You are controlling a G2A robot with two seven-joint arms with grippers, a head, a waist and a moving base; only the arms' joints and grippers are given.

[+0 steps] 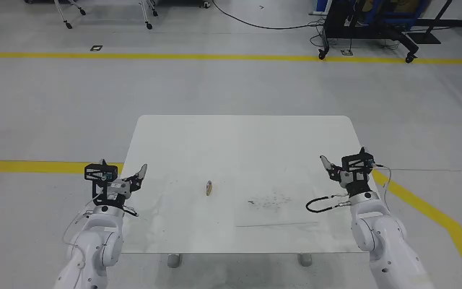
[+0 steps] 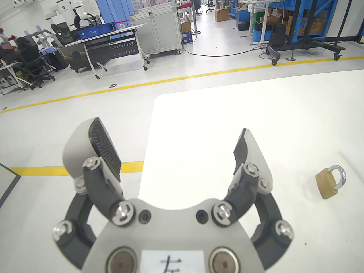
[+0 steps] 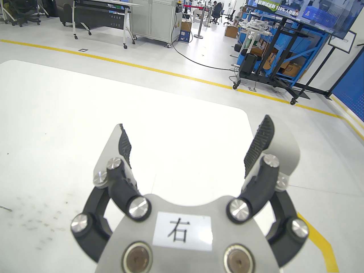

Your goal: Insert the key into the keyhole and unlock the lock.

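Brass padlock (image 1: pixel 208 188) w/ a silver shackle is lying near the middle of a white table (image 1: pixel 238 144), seen from the top view. It is sitting straight on the tabletop, not in any tray or box. The left gripper (image 1: pixel 123 175) is hovering at one side edge and the right gripper (image 1: pixel 344 162) at the opposite edge, both well apart from the lock. Faint grey scuff marks (image 1: pixel 271 202) are showing btwn the lock and the right arm. I cannot make out a key.

Left wrist view: the left gripper (image 2: pixel 170 132) is hanging over the table's (image 2: pixel 227 115) edge, its ribbed fingers (image 2: pixel 102 146) spread wide and holding nothing. The padlock (image 2: pixel 330 183) is lying on its side, off toward the table's middle. I cannot tell which way its keyhole is facing.

Right wrist view: the right gripper (image 3: pixel 193 124) is likewise hovering over the table (image 3: pixel 85 100), fingers (image 3: pixel 257 143) splayed, nothing btwn them. The scuff marks (image 3: pixel 37 223) are lying nearby.

Risks, as I judge them: the lock is small, loose and flat, so it is likely to slide or spin if pushed w/o the other gripper bracing it. The broad pads may also cover the keyhole when pinching it. W/ no key located, insertion cannot begin.
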